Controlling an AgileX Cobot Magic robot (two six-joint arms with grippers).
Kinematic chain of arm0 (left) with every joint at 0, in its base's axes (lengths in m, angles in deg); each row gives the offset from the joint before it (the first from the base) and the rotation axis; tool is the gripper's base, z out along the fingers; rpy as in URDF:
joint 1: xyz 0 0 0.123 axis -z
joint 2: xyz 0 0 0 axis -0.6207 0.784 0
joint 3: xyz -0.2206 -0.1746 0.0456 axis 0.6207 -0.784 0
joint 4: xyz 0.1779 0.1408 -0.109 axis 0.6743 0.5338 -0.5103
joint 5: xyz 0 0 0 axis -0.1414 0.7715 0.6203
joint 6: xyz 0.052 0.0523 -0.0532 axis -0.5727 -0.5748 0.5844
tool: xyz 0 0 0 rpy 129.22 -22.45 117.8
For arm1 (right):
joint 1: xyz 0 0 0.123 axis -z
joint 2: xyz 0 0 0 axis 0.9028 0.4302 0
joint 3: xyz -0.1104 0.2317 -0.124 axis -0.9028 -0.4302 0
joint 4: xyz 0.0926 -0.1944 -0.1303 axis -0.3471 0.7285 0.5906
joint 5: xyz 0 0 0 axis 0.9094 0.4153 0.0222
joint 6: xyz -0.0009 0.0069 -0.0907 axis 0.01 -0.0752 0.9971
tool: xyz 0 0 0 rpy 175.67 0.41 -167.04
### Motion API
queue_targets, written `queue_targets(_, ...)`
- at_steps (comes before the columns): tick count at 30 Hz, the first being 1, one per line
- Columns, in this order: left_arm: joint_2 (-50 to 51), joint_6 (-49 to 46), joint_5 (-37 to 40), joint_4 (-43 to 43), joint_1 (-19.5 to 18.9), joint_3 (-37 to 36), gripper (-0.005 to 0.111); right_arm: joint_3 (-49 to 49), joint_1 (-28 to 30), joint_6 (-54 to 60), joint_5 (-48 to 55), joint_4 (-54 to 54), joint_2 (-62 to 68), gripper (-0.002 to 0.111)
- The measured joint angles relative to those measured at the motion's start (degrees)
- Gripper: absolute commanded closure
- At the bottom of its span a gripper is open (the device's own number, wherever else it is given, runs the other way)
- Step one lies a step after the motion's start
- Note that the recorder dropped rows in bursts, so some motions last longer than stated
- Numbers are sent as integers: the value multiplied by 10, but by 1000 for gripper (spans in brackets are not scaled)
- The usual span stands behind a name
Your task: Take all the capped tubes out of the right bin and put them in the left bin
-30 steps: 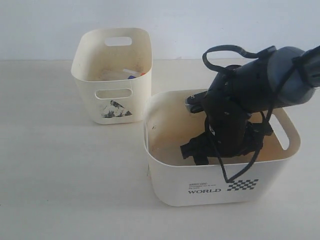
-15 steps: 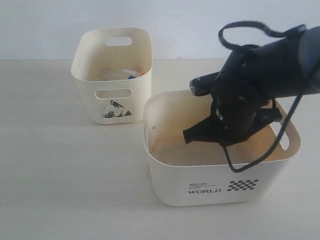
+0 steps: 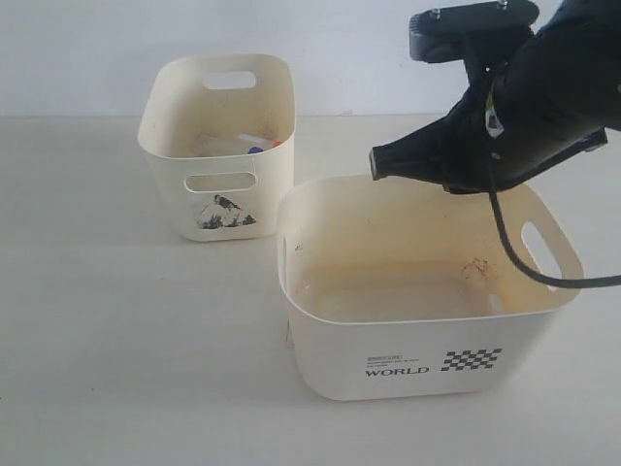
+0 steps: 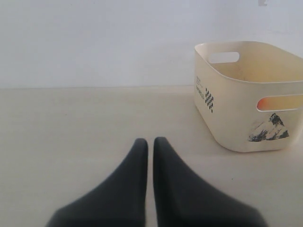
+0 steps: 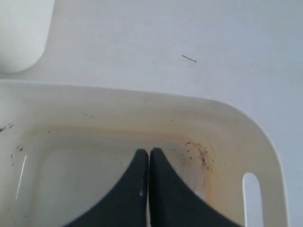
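The right bin (image 3: 388, 340), marked "WORLD", stands at the front; no tube shows inside it, only dark specks on its floor. My right gripper (image 3: 376, 163) hangs shut above its far rim with nothing between its fingers. In the right wrist view the right gripper (image 5: 149, 151) points down into the right bin (image 5: 118, 113). Capped tubes (image 3: 257, 148) with blue and orange caps lie in the left bin (image 3: 218, 209) at the back left. My left gripper (image 4: 150, 140) is shut and holds nothing, well above the table and well short of the left bin (image 4: 236, 104); it is outside the exterior view.
A pale tabletop (image 3: 116, 330) runs around both bins up to a white wall behind. The right arm's black cable (image 3: 529, 272) droops over the right bin's far right corner. A corner of the left bin (image 5: 19, 33) shows in the right wrist view.
The right arm has lifted out of the right bin, going almost straight up. Its gripper is now shut with nothing in it. The bins have not moved.
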State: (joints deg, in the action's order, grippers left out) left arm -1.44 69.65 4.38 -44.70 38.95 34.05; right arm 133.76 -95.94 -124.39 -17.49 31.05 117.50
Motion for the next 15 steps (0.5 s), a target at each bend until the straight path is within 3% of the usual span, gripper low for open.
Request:
queue_targets(3,0,0,0,0,0,0,102,0,0,0,8,-4,9,86)
queue_targets(8,0,0,0,0,0,0,102,0,0,3,31,-30,59,27)
queue_targets(10,0,0,0,0,0,0,102,-1,0,14,32,-45,80,21)
queue_targets(15,0,0,0,0,0,0,102,-1,0,24,32,-62,134,27)
